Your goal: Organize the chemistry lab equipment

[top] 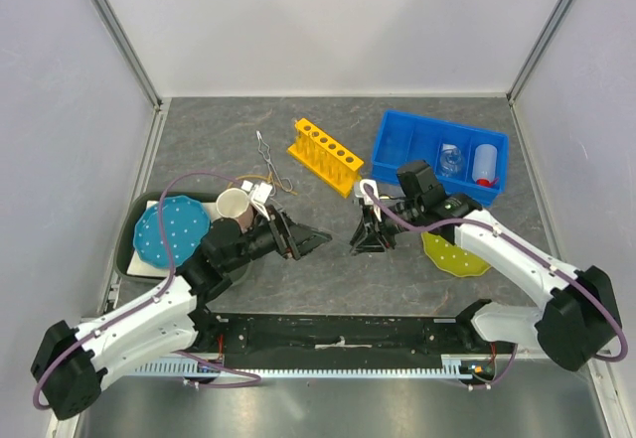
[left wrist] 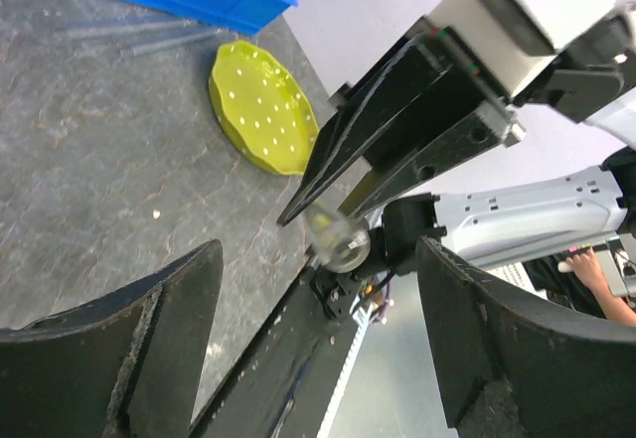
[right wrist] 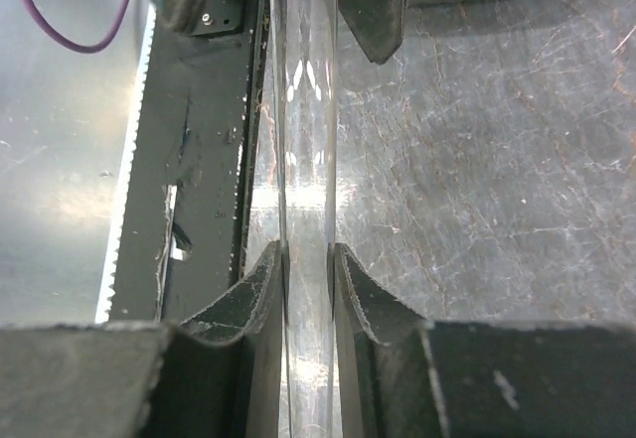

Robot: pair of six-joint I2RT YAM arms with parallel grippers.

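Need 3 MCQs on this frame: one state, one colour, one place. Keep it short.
1. What state is the right tool in?
A) open, empty
B) shut on a clear tube
C) shut with nothing in it

2. What colour is the holed rack?
A) yellow
B) red
C) white

3. Where is the white squeeze bottle?
A) in the rack
B) in the right tool
C) in the blue bin

Answers:
1 B: the right wrist view shows the tool clamped on the tube.
2 A: the rack is plainly yellow in the top view.
3 C: the bottle lies in the bin's rightmost compartment.
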